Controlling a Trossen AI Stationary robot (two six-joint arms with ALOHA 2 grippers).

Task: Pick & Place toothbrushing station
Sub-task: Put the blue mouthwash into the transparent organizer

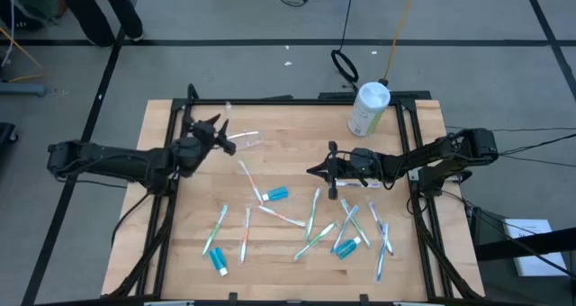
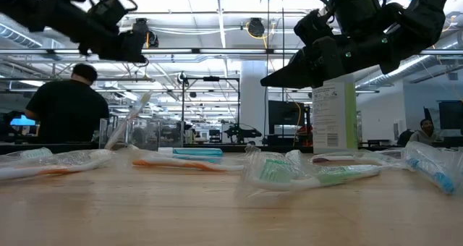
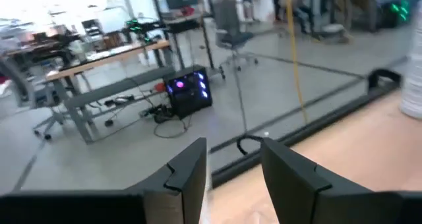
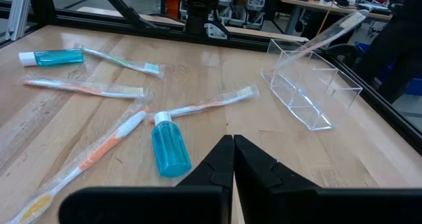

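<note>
A clear plastic holder (image 4: 306, 89) stands on the wooden table at the far left (image 1: 245, 142), with one pale toothbrush (image 4: 330, 29) leaning in it, its head sticking up over the rim. Several wrapped toothbrushes (image 1: 315, 211) and small blue toothpaste tubes (image 1: 274, 195) lie scattered over the near half of the table. My left gripper (image 1: 214, 126) hangs open in the air just left of the holder, nothing between its fingers (image 3: 188, 178). My right gripper (image 1: 313, 171) is shut and empty above the middle of the table, pointing toward the holder (image 4: 233, 158).
A white canister with a green label (image 1: 369, 108) stands at the far right corner. One blue tube (image 4: 168, 148) lies just ahead of my right gripper. A black frame runs along the table's edges (image 1: 270, 99). A person stands beyond the far edge (image 2: 69, 105).
</note>
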